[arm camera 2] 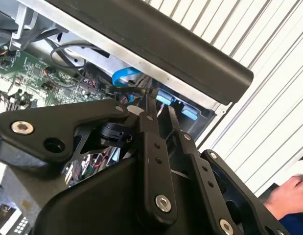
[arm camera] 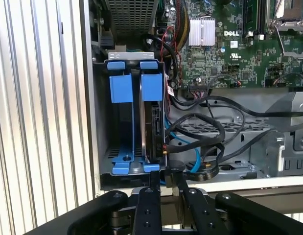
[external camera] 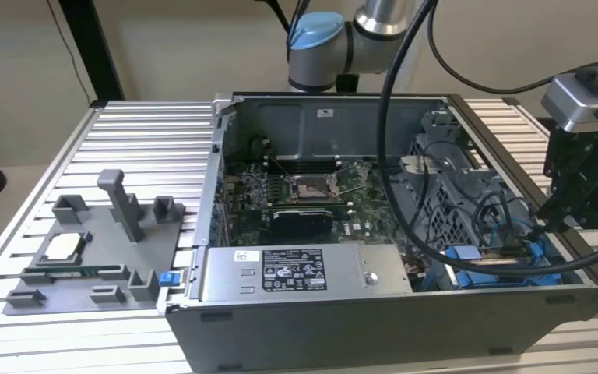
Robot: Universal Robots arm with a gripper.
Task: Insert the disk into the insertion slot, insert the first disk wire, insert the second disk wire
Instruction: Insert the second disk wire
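The blue-framed silver-grey disk (arm camera: pixel 152 127) is seated in the grey metal insertion slot (arm camera: pixel 100 122), lengthwise ahead of the black gripper (arm camera: pixel 165 175) (jaws narrow).

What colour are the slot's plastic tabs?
The tabs are bright blue; first wrist view shows them best.

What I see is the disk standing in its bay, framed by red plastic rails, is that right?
Not quite: the rails are blue, not red. In the first wrist view the disk stands in the insertion slot, framed by blue plastic rails.
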